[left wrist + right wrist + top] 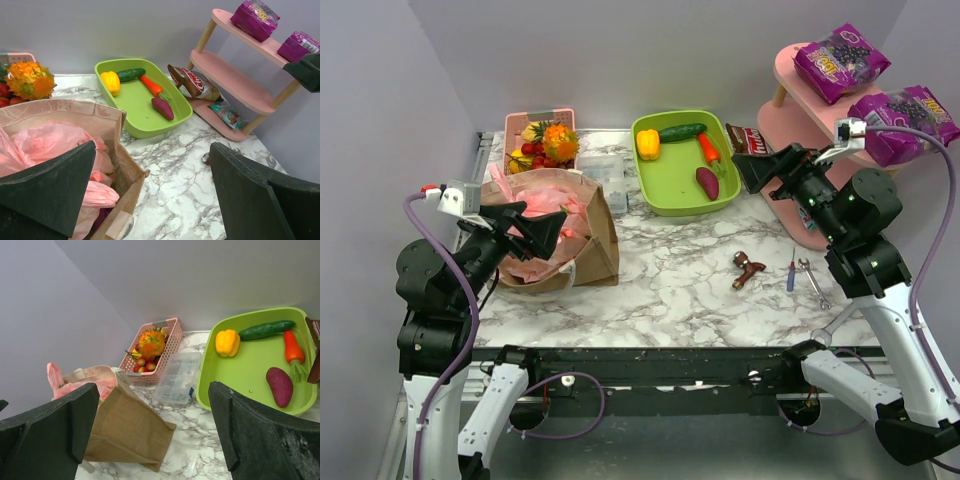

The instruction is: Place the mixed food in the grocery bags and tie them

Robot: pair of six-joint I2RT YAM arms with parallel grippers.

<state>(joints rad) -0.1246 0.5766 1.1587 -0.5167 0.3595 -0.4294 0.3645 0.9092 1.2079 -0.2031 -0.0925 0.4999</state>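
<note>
The brown paper bag (588,238) stands open at the left of the table, with the crinkly pink plastic bag (535,222) stuffed inside it. My left gripper (545,228) is open and empty, hovering over the bag's mouth. In the left wrist view the gripper (150,200) spans the bag's near corner (112,155). A green tray (670,182) holds a yellow pepper (647,143), cucumber (682,132), carrot (710,148) and sweet potato (707,182). My right gripper (755,168) is open and empty, raised beside the tray's right edge.
A pink basket (538,116) of fruit stands behind the bag, with a clear plastic box (608,180) beside it. A pink shelf (790,72) at the right carries purple snack packets (840,60). A small brown object (748,268), a screwdriver (791,272) and a wrench (812,280) lie front right.
</note>
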